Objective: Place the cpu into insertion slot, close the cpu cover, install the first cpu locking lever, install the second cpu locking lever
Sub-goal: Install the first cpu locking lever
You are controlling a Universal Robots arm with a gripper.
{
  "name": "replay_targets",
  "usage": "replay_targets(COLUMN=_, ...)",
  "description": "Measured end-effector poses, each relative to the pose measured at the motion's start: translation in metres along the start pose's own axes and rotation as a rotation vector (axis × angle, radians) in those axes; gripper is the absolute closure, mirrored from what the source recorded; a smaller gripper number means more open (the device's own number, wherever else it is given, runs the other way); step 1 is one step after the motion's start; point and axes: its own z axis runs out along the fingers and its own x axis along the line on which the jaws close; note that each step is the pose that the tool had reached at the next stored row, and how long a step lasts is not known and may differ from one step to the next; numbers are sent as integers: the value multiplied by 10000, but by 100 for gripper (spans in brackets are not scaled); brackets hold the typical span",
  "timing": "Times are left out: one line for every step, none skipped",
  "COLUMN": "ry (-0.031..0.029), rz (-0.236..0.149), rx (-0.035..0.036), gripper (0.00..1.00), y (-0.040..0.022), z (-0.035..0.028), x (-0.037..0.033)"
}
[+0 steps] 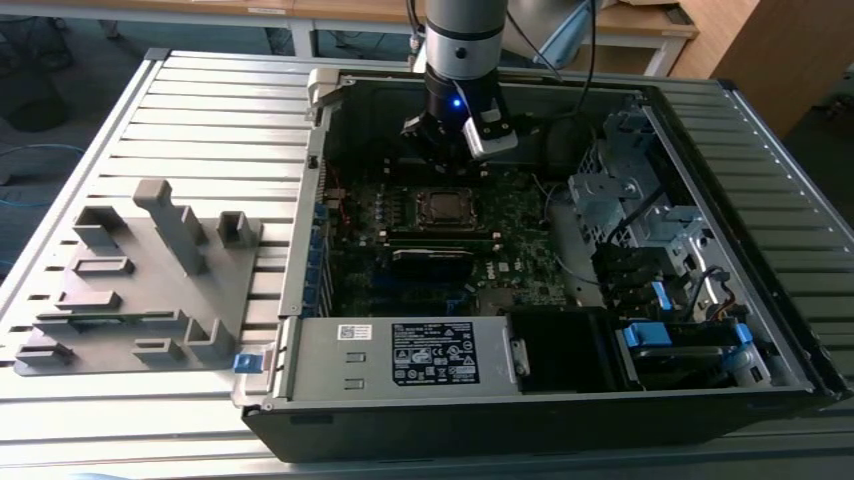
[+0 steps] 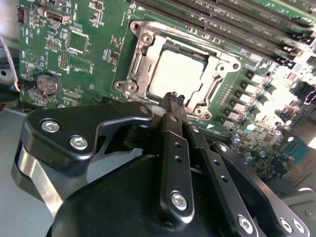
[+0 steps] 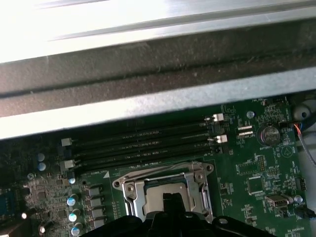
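The cpu (image 2: 175, 74) lies flat in the insertion slot (image 1: 441, 207) on the green motherboard, its grey metal top showing. The silver cpu cover (image 2: 140, 59) lies down around it as a frame. I cannot tell how the locking levers stand. My gripper (image 2: 173, 98) is shut with nothing between its black fingers (image 2: 174, 148). Its tips hang just above the edge of the socket in the second wrist view. In the first wrist view the cpu cover (image 3: 129, 190) frames the cpu (image 3: 155, 197), with my gripper (image 3: 170, 198) over it. In the exterior view my gripper (image 1: 451, 140) hovers inside the case behind the socket.
The open computer case (image 1: 400, 405) lies on a slatted metal table (image 1: 200, 110). Memory slots (image 3: 143, 145) run beside the socket, and a coin battery (image 2: 47, 84) sits on the board. Drive bays (image 1: 641, 215) fill the exterior view's right. A grey fixture block (image 1: 140, 280) stands on the exterior view's left.
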Motion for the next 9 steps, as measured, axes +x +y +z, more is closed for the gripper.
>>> replay_targets(ry=-8, rz=-2, rx=45, gripper=89, y=-4, z=0, x=-1)
replay_targets(ry=-14, rz=-4, rx=88, gripper=89, y=-7, z=-1, x=-1)
replay_targets(ry=-17, rz=-5, rx=108, gripper=89, y=-8, z=-1, x=-1)
replay_targets(ry=-16, rz=-6, rx=109, gripper=89, y=-9, z=-1, x=-1)
replay_targets(ry=-17, rz=-6, rx=111, gripper=89, y=-9, z=-1, x=-1)
replay_targets(ry=-17, rz=-6, rx=111, gripper=89, y=-9, z=-1, x=-1)
replay_targets(ry=-18, rz=-6, rx=111, gripper=89, y=-9, z=-1, x=-1)
replay_targets(ry=-19, rz=-5, rx=112, gripper=89, y=-9, z=-1, x=-1)
replay_targets(ry=-19, rz=-6, rx=111, gripper=89, y=-9, z=-1, x=-1)
